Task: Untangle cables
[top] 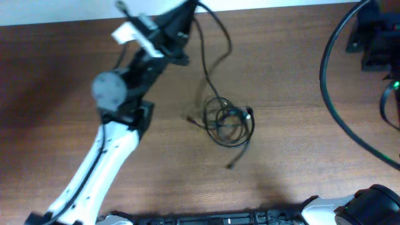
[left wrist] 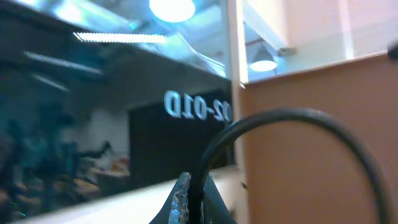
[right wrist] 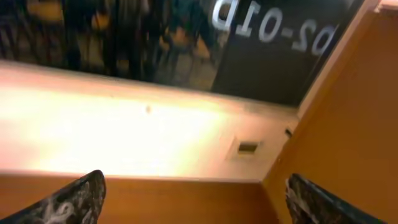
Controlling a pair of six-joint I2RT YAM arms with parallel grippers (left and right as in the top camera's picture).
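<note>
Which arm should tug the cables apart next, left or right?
Left, probably. The left end effector seems to grip a cable that runs down to the tangle. The right end effector is open with no cables in its view, and the right arm sits off to the side.

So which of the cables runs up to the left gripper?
The long strand arcing from the coil's top up to the left gripper; the other cables lie coiled flat on the table.

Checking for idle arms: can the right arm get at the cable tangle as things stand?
Probably yes: the cable tangle lies on the table, nothing between it and the right arm, whose end effector is open.
</note>
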